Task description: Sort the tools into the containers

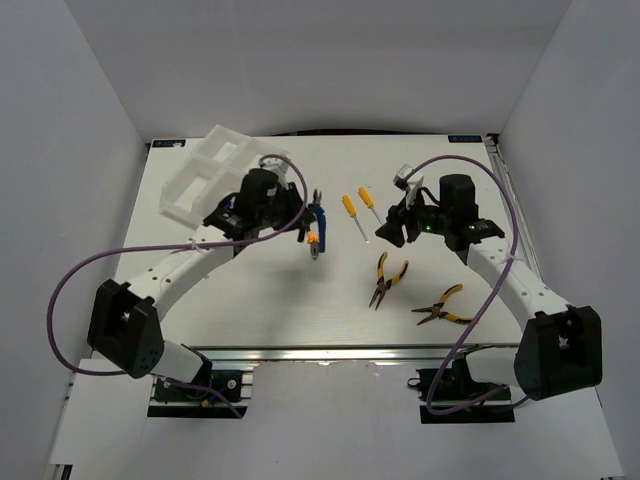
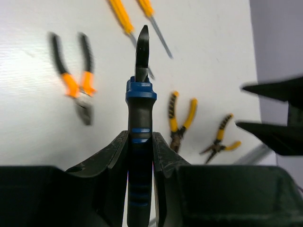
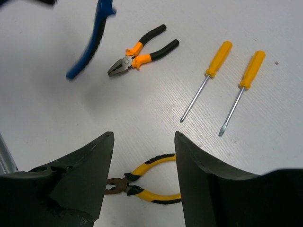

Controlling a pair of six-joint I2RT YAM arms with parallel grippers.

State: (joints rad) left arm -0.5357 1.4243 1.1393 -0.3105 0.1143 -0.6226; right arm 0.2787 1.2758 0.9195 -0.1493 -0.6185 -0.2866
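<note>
Six tools in all: four pliers and two screwdrivers.

- Blue-handled pliers (image 2: pixel 140 106), one: clamped by the handles between the fingers of the left gripper (image 2: pixel 140 142), nose pointing away from the wrist. They are held over the middle of the table (image 1: pixel 300 310), just beside the orange-black pair in the top view.
- Orange-black pliers (image 1: pixel 314 242), one: lying on the table, handles slightly spread.
- Yellow-black pliers (image 1: pixel 388 278), two: the first lies near the table centre. The second pair (image 1: pixel 441 307) lies nearer the front edge on the right, apart from the first.
- Screwdrivers (image 1: pixel 351 215) (image 1: pixel 370 207), two: orange-yellow handles and thin shafts, side by side and roughly parallel, not touching.

One white tray (image 1: pixel 190 178) sits at the far left corner, divided into rectangular compartments. Those that show hold only bare white floor. Its near side is hidden behind the left arm (image 1: pixel 200 250), so the compartment count is uncertain.

Two grippers. The right gripper (image 3: pixel 143 137) stands with its fingers wide apart and nothing between them, above one yellow-black pair whose ends those fingers hide.

Blurred or cut off: in the left wrist view the orange-black pliers are smeared and the screwdriver handles are cut by the top edge. In the right wrist view the blue handles are blurred.
</note>
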